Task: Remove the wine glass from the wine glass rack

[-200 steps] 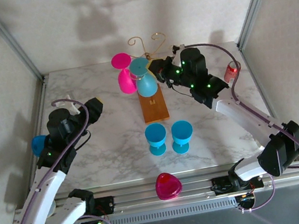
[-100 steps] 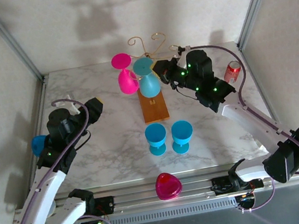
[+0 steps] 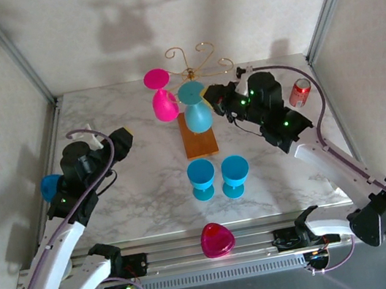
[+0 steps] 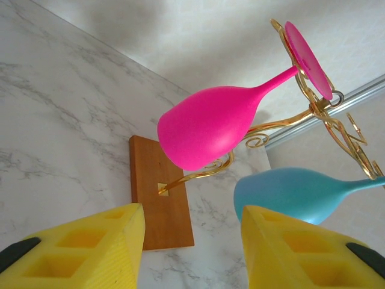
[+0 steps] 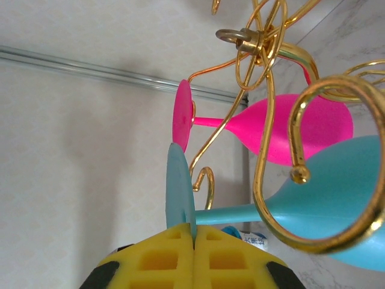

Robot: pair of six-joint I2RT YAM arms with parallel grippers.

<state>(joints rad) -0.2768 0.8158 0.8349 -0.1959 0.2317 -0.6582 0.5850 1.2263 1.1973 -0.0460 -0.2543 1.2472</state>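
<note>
Where the desk (image 3: 135,198) meets the arms' bases, a pink glass (image 3: 217,240) sits at the near edge. Just beyond it, two blue glasses (image 3: 201,179) stand side by side. Farther left, the left fingers (image 4: 90,253) stand partly apart with nothing between them, facing the wine glass rack (image 3: 200,143). Over the rack's wooden base, the right fingers (image 5: 162,262) are pinched flat on the thin round foot of the teal wine glass (image 3: 197,114). It hangs bowl down, and whether it is clear of the gold scroll arms cannot be told. Beside it, a second pink glass (image 3: 164,103) hangs from the rack. A red can (image 3: 300,92) stands at the far right.
</note>
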